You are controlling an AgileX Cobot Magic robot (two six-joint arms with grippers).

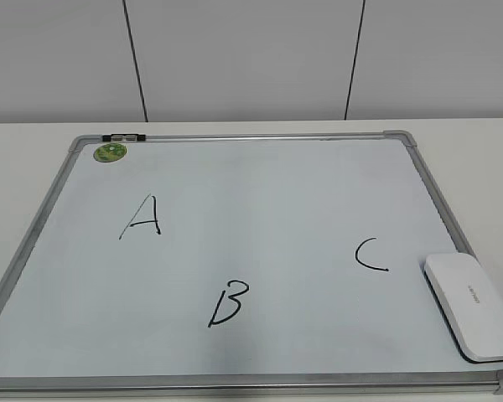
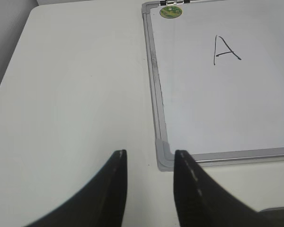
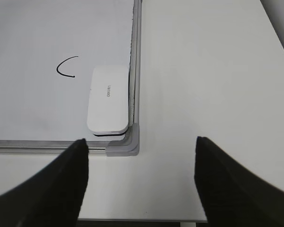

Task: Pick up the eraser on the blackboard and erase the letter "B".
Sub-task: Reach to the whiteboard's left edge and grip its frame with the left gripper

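Note:
The blackboard (image 1: 260, 176) is a white board with a silver frame lying flat on the table. The letter "B" (image 1: 229, 302) is in black marker near its front middle, between an "A" (image 1: 142, 217) and a "C" (image 1: 370, 255). The white eraser (image 1: 472, 305) lies on the board's front right corner; it also shows in the right wrist view (image 3: 109, 100). My right gripper (image 3: 141, 146) is open and empty over the table, just in front of that corner. My left gripper (image 2: 150, 157) is open and empty by the board's front left corner (image 2: 164, 156). Neither gripper shows in the exterior view.
A round green sticker (image 1: 110, 152) sits at the board's far left corner. The white table (image 2: 75, 94) extends left of the board and right of it (image 3: 203, 71). The table's front edge (image 3: 132, 220) is just under my right gripper. A panelled wall stands behind.

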